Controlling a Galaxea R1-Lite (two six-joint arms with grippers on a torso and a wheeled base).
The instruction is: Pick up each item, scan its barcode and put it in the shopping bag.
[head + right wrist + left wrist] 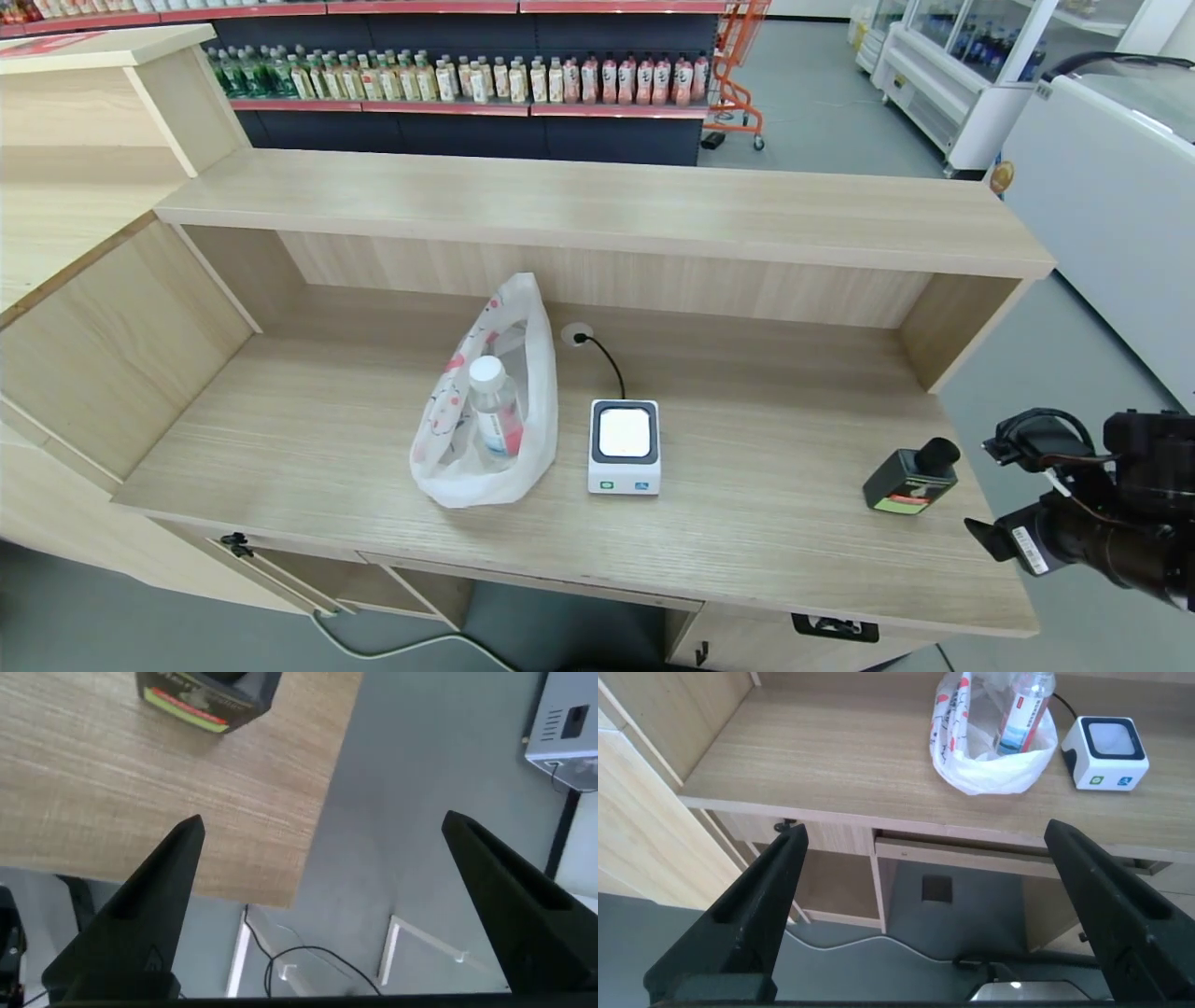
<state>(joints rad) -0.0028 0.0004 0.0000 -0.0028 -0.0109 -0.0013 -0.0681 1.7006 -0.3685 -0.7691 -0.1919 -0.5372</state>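
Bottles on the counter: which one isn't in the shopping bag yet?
The dark black-capped bottle at the right end of the counter; the clear white-capped bottle stands inside the shopping bag.

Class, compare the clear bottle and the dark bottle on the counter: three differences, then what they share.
The clear bottle is see-through with a white cap; the dark bottle is black with a black cap. The clear bottle sits inside the shopping bag; the dark bottle sits on the bare counter. The clear bottle is left of the scanner; the dark bottle is right of it. Both are capped and labelled.
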